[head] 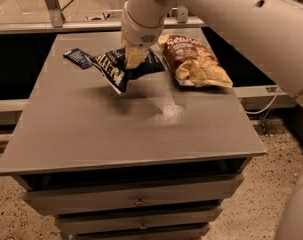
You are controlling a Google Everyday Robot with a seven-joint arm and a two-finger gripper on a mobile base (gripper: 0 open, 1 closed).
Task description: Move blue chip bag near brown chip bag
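Here, in the camera view, the gripper (135, 60) is seen over the far half of the surface (141, 129), about midway across, with its pale fingers (131, 57) closed narrowly on the blue chip bag (113, 73). The bag is held by its upper right part and hangs tilted, its lettered corner drooping towards the near left. A shadow is cast on the surface beneath it, so it is judged to be lifted clear rather than resting. The brown chip bag (193, 61) lies flat by the far right corner, just beside the held bag's right end; whether the two touch cannot be told. A small dark blue packet (78, 57) lies near the far left corner, close to the held bag's left tip. The carrying is judged nearly done, and the placing is the step in hand. It would be done well if the bag were lowered until its drooping corner is borne by the surface before the fingers are opened, so that it is not dropped. It should be set on bare surface beside the brown bag, not on top of it, and the brown bag should not be nudged towards the right edge.
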